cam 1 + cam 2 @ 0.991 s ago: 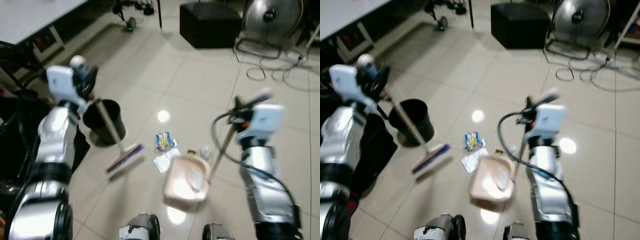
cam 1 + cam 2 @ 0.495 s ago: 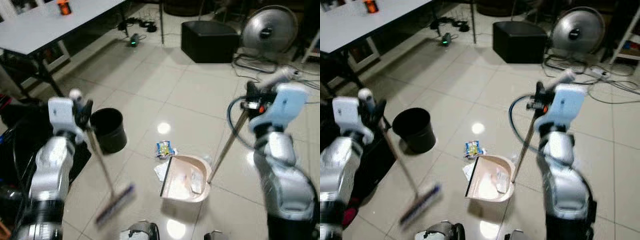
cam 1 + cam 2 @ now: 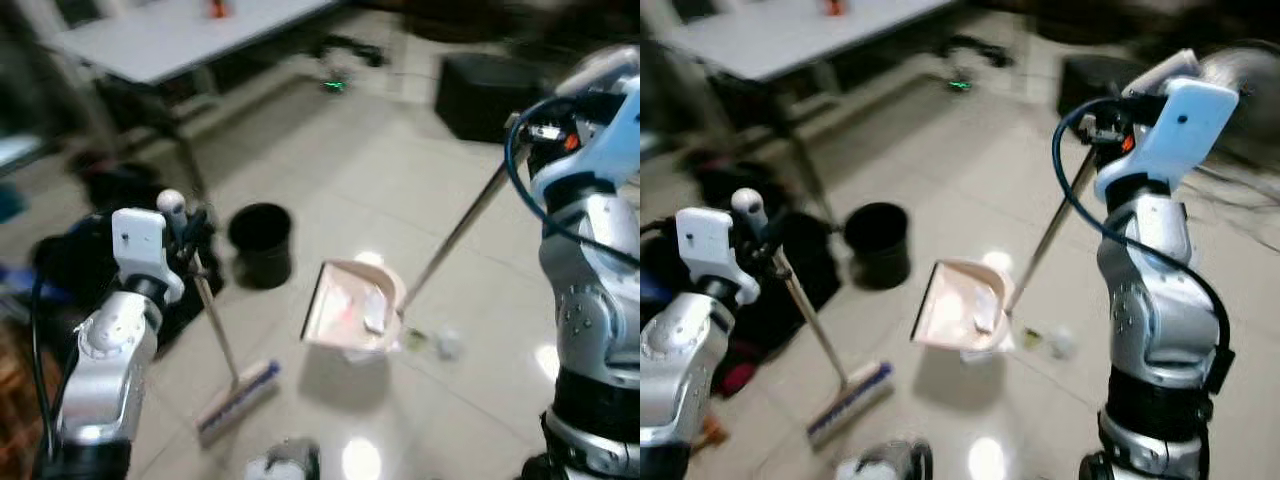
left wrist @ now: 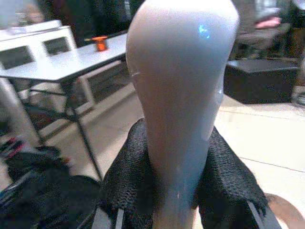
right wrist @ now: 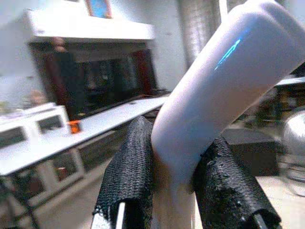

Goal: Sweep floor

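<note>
**Broom low on the left, dustpan lifted in the middle**

Far left of the head view, the left gripper [image 3: 185, 232] is clamped round the top of the long pale broom with a rounded glossy knob [image 3: 218, 335]. In the left wrist view its black mesh-textured fingers [image 4: 126, 179] are pressed against both sides of the smooth off-white handle. The thin shaft slants down to the flat brush head with a bluish bristle edge [image 3: 238, 399], low at lower left on the glossy cream floor tiles [image 3: 330, 170].

Just right of the gripper stands the small round black waste bin [image 3: 261, 241], upright, apart from the broom.

Centre frame, the pale pink plastic dustpan with a dark front lip [image 3: 350, 309] is tilted, its shadow on the tiles beneath, with small scraps lying inside it. Its thin metal pole [image 3: 460, 233] rises diagonally to upper right. Beside the pan's right edge, a couple of small bits of litter [image 3: 434, 343] sit on the floor.

Upper right, the right gripper [image 3: 1102, 133] holds that pole's top; in the right wrist view its woven black fingers [image 5: 127, 171] pinch the curved, shiny white grip [image 5: 214, 100] from both sides.

Upper left, a grey flat-topped table on dark legs [image 3: 190, 40] is blurred.
</note>
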